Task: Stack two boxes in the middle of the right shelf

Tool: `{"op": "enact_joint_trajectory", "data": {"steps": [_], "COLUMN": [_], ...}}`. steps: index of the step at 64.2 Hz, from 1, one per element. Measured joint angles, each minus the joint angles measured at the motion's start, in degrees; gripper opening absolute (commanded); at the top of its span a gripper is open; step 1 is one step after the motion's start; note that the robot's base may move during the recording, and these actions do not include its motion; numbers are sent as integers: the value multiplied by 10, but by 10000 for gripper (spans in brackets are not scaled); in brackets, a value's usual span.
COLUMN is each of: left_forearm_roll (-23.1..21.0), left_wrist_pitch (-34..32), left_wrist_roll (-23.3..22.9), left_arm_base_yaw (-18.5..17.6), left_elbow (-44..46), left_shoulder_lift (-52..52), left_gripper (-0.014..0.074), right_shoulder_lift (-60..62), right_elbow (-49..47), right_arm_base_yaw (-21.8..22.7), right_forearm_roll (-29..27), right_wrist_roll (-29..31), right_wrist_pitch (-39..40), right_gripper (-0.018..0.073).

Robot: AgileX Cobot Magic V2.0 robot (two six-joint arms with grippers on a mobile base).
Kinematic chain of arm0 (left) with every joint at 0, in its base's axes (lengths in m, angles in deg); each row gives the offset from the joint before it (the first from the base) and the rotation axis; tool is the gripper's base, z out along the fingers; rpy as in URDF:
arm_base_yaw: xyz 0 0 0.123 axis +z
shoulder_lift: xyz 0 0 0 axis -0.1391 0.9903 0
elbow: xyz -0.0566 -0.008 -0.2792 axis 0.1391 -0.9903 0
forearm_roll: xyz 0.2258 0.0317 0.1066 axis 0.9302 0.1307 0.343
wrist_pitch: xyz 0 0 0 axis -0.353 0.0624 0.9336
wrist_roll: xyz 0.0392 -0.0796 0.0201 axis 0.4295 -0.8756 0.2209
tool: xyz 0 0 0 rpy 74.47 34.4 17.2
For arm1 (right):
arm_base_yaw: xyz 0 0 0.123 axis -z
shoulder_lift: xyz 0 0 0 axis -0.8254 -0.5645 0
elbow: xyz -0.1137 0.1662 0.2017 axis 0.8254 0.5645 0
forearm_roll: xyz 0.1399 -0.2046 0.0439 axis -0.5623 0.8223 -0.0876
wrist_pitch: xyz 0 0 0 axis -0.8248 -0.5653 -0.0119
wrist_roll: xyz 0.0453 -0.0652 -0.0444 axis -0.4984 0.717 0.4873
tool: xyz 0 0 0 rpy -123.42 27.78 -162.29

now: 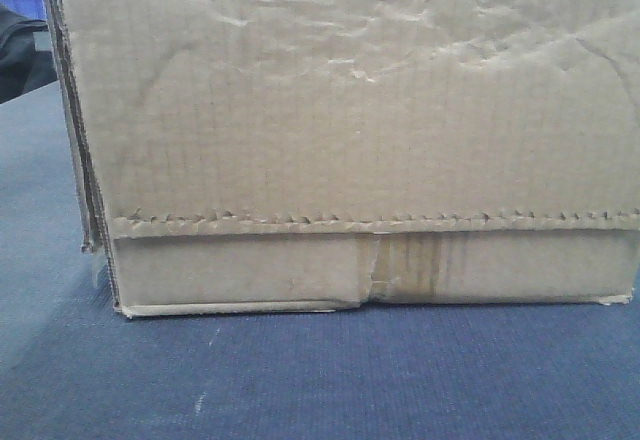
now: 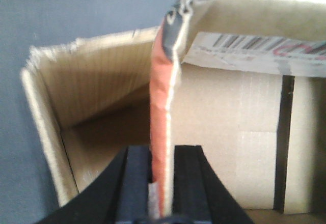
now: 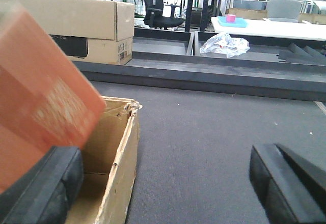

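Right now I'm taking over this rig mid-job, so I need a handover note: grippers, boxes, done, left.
Left gripper: shut on the orange flap of the open box.
Right gripper: open, empty, beside that box.
Carton: on the grey surface; may be the same box.
Shelf: not in view.
Done: no stack seen.
Left: two boxes onto the shelf, stacked.

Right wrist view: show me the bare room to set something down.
Free: the grey mat between the open carton and the black rail. Crowded: the left, with that carton and an orange flap.
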Motion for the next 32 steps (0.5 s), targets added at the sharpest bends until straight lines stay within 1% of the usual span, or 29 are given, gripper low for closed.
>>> {"op": "enact_joint_trajectory", "data": {"steps": [13,17,24,31,32], "left_forearm_roll": [-11,-13,-13,-17,-18], "left_wrist_pitch": [12,19,22,22,22], "left_wrist_roll": [-2,-2,-2,-3,-3], "left_arm_base_yaw": [0,0,0,0,0], "left_elbow": [0,0,0,0,0], "left_shoulder_lift": [35,39,39,39,39], "left_gripper": [-108,-70,79,314,361], "right_shoulder_lift": [0,0,0,0,0], "right_elbow": [0,0,0,0,0], "right_arm_base_yaw": [0,0,0,0,0], "right_forearm_roll": [0,0,0,0,0], "right_wrist_roll": [0,0,0,0,0], "right_wrist_pitch": [0,0,0,0,0], "right_gripper": [570,570,570,570,570]}}
